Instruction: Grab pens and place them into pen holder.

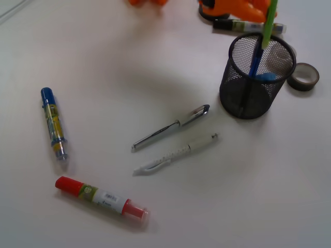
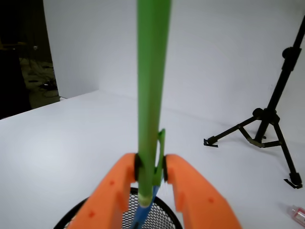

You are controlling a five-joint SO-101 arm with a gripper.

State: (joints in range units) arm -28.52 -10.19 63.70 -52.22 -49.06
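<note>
- We see the tool (image 2: 151, 175) in the wrist view, its two orange jaws pinched narrow on the bright green pen (image 2: 152, 86), which stands upright between them.
- In the front view, that green pen (image 1: 268, 23) rises at the upper right of the frame, its lower end at the mouth of the pen holder (image 1: 253, 85).
- The holder, a black mesh cup, stands upright on the white worktop (image 1: 155, 67); we see a dark blue pen (image 1: 255, 61) leaning inside it and something light blue (image 1: 268, 77) low inside.
- Near the frame's centre, the silver pen (image 1: 170, 126) and the white dotted pen (image 1: 176, 154) lie side by side on the worktop, close but apart, both slanting up to the right.
- At the left edge lies a blue-capped marker (image 1: 54, 123); at lower left, a red-capped marker (image 1: 101, 196).
- A dark tape roll (image 1: 303, 76) sits just right of the holder.
- In the wrist view, a black tripod (image 2: 269, 119) stands on the worktop at the right.
</note>
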